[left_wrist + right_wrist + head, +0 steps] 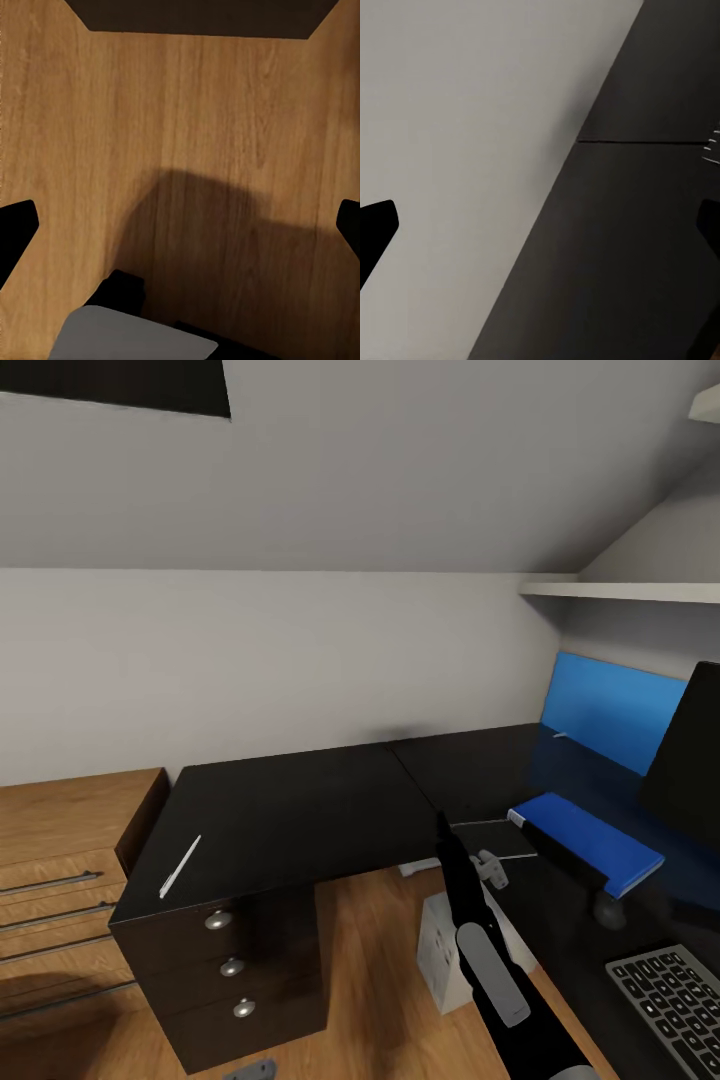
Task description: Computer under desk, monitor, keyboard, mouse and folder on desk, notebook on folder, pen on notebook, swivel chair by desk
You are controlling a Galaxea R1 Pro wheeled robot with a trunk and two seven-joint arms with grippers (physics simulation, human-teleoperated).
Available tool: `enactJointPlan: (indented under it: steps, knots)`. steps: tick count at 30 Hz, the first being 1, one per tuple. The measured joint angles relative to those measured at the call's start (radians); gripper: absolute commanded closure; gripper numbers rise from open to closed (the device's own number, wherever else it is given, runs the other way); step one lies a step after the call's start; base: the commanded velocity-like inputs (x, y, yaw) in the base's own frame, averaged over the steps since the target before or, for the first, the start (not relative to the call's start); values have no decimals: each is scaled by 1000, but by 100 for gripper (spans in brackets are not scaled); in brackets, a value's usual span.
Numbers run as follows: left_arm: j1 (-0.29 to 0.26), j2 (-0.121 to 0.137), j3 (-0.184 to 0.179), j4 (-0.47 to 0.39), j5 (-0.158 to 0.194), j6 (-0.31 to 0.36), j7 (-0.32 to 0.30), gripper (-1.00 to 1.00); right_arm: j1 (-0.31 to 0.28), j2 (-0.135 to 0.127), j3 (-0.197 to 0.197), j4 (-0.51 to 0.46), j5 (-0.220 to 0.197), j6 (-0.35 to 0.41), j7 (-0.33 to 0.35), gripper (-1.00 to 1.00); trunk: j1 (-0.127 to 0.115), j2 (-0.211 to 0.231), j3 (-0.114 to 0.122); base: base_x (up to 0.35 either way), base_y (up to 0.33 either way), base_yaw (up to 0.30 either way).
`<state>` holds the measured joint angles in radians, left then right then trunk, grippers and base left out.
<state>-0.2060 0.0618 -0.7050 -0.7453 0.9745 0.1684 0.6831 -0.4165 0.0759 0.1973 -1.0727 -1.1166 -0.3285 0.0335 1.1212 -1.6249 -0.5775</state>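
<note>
The pen (181, 866) lies near the desk's (300, 810) left edge, awaiting pickup, while the right gripper (540, 225) hovers spread wide, empty.

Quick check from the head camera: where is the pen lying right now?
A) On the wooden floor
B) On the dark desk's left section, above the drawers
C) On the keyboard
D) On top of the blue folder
B: the white pen lies alone on the dark desk above the drawers, far from the blue folder.
</note>
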Motion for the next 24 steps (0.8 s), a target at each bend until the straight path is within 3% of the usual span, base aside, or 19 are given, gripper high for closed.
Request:
enactJointPlan:
  steps: [7, 24]
  knots:
    - [0, 0, -1, 0, 3, -47, -4, -100, 4, -4, -3, -6, -2, -3, 1, -100, 0, 0, 0, 0, 0, 0]
    - [0, -2, -3, 24, 2, -52, -8, -100, 5, 2, 9, 33, 1, -5, 2, -100, 0, 0, 0, 0, 0, 0]
